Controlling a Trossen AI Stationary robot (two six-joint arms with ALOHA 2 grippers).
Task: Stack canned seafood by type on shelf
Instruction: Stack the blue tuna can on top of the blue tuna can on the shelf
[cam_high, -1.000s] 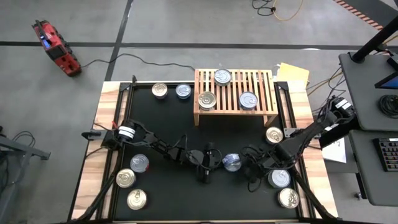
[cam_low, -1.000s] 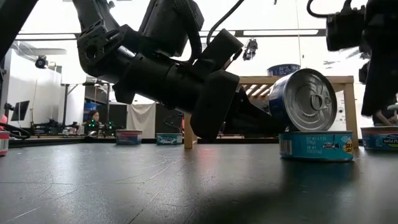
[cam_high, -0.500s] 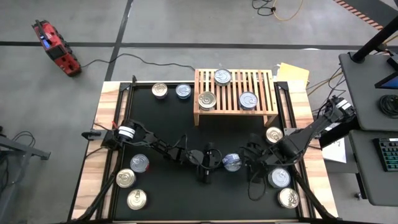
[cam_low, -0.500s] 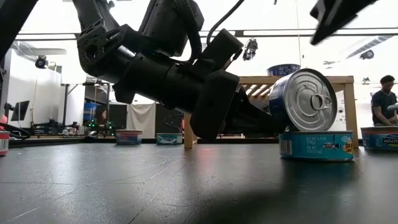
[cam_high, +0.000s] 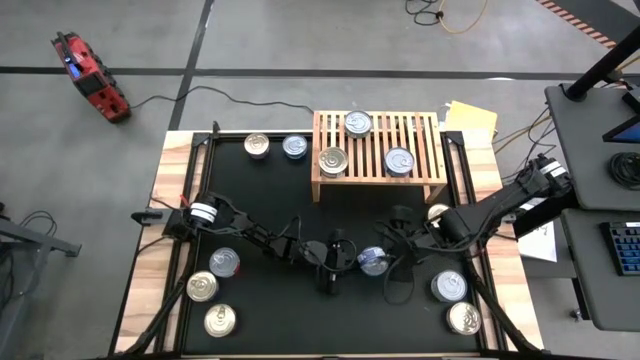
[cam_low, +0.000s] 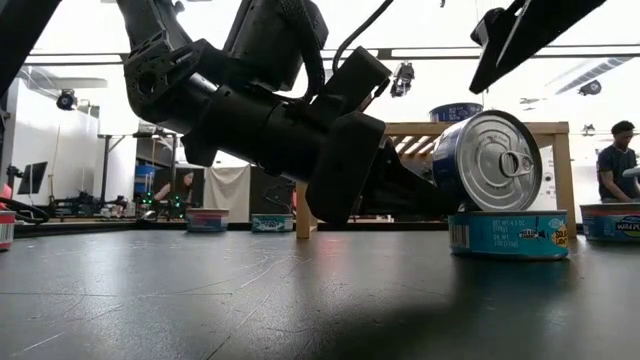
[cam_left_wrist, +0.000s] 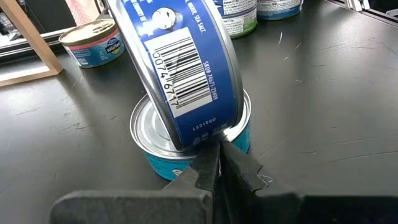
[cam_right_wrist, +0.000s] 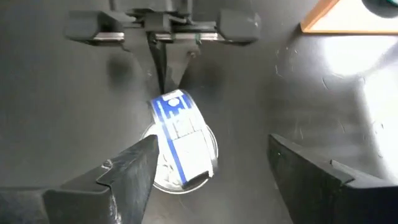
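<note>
black mat (cam_high: 300, 300) on wood-edged table: left gripper (cam_left_wrist: 214, 163), fingers closed together at mat centre, props a blue tin (cam_left_wrist: 180, 68) on edge atop a flat tin (cam_left_wrist: 155, 146); right gripper (cam_right_wrist: 208, 165) hovers above, jaws wide and empty. three tins sit on the shelf (cam_high: 378, 148). best to straddle the tilted tin squarely before closing; contact under the left fingertips is hard to make out.

Left hand (cam_left_wrist: 214, 163) low, fingers pressed together; right hand (cam_right_wrist: 208, 163) raised, fingers apparently spread wide.

Overhead, table-level, two wrists (close)
</note>
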